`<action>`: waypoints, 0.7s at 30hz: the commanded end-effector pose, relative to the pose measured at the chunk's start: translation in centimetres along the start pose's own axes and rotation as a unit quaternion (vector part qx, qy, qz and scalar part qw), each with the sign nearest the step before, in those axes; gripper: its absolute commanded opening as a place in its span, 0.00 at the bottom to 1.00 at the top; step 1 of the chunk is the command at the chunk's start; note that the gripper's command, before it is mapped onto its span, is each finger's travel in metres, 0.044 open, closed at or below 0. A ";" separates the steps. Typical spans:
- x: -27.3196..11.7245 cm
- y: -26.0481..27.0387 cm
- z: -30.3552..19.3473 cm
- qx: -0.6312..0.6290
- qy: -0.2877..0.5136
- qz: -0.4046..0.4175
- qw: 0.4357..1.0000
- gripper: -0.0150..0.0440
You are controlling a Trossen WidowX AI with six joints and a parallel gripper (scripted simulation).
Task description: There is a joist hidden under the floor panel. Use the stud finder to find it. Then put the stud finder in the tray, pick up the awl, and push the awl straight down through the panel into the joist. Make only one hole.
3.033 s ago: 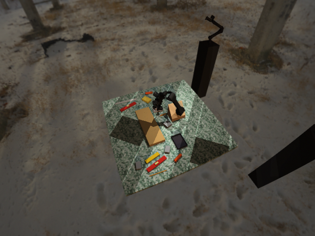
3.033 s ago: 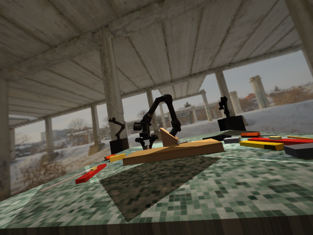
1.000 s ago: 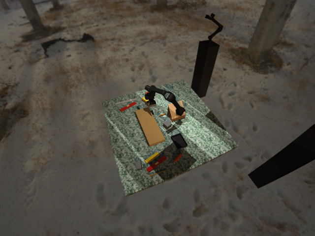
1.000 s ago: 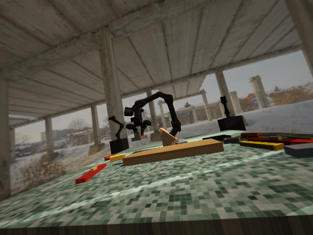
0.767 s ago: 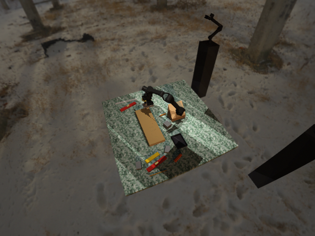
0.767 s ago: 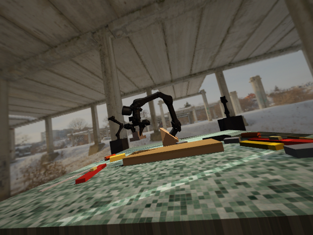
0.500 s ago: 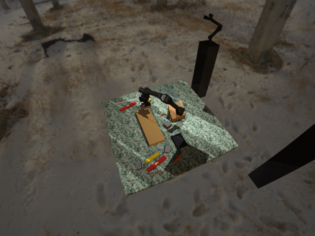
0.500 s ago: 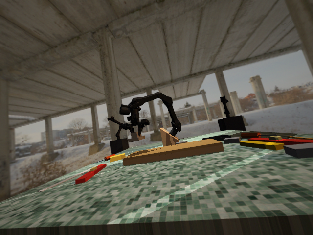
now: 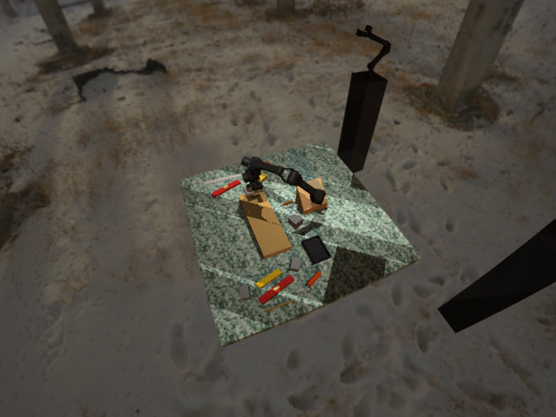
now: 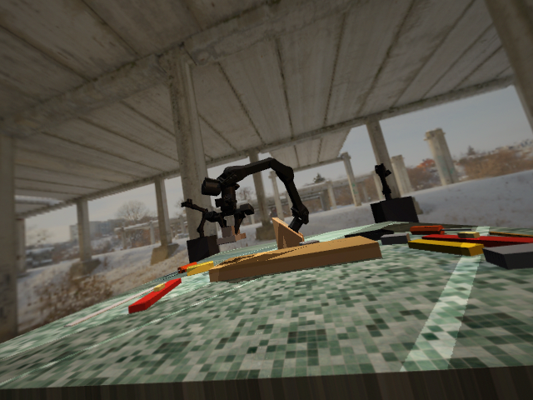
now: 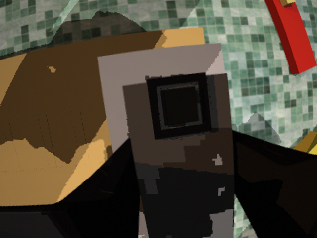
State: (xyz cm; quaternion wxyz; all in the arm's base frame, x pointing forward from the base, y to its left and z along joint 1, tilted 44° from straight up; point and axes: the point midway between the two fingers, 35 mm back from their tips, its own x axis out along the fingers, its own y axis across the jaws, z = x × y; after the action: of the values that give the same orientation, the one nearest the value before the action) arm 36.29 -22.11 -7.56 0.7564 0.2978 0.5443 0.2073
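My gripper [image 9: 254,184] [image 10: 230,225] [image 11: 173,139] is shut on the stud finder [image 9: 252,192] [image 10: 226,235] [image 11: 173,151], a grey block with a square black-framed screen. The stud finder is at the back end of the tan floor panel [image 9: 269,231] [image 10: 301,259] [image 11: 30,180], partly over it and partly past its edge. In the exterior view it appears raised above the panel. The joist is hidden. A small orange-brown handle, apparently the awl [image 9: 286,203], lies between the panel and the wooden wedge. The black tray [image 9: 323,260] lies right of the panel's near end.
The wooden wedge [image 9: 303,206] [image 10: 281,237] stands by the arm's base. Grey blocks [image 9: 295,220] [image 9: 294,263] lie right of the panel. A red level [image 9: 226,188] [image 10: 155,296] [image 11: 292,45] and a yellow block [image 10: 200,267] lie near the back end. Another red level [image 9: 275,289] and yellow bar [image 9: 268,278] lie in front.
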 end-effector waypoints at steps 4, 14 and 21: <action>1.2 0.0 -0.3 0.003 -0.001 0.003 1.000 0.25; 2.7 0.0 -0.7 0.003 -0.001 0.003 1.000 0.25; 3.7 0.1 -1.0 0.003 -0.001 0.003 1.000 0.25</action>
State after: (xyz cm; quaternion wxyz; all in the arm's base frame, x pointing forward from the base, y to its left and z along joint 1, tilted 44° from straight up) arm 36.64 -19.88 -9.94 0.7561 0.2976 0.5442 0.2086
